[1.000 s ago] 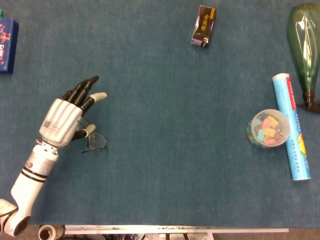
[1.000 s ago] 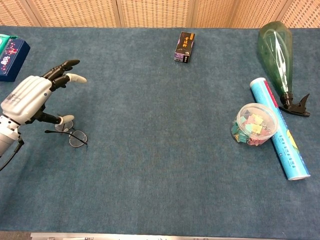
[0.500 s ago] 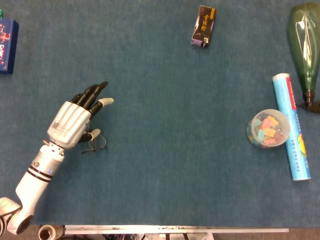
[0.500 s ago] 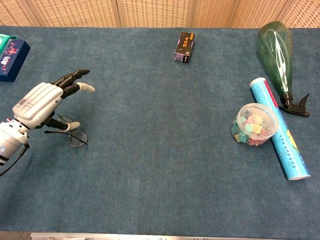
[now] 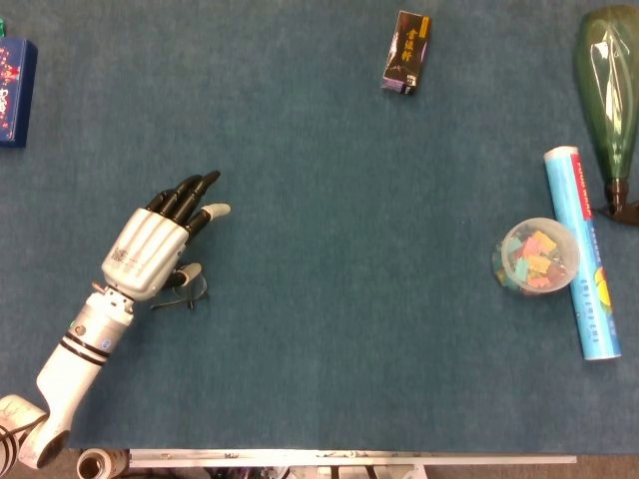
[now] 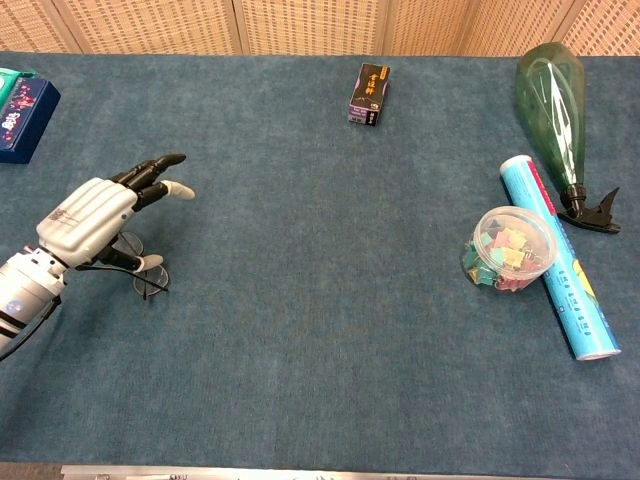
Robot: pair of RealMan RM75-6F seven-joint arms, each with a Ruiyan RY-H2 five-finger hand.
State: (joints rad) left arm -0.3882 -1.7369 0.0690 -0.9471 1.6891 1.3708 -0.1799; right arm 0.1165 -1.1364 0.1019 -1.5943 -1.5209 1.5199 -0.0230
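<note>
Left hand over the eyeglasses on blue felt

The left hand point(image 5: 150, 249) hovers fingers spread, holding nothing, above the eyeglasses point(image 6: 150, 280), which lie partly hidden under its thumb. Well apart stand a dark small box point(image 5: 405, 52) with unreadable gold characters, a tub of coloured clips point(image 5: 538, 257) touching a light-blue tube point(image 5: 583, 254), a green spray bottle point(image 5: 610, 90) and a navy box point(image 5: 14, 90).

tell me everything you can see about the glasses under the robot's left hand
The glasses are thin, dark wire-framed, with round clear lenses. They lie on the blue cloth at the left side of the table, partly hidden beneath the left hand. The hand's fingers are spread above them; its thumb reaches the frame, though contact is unclear.
</note>
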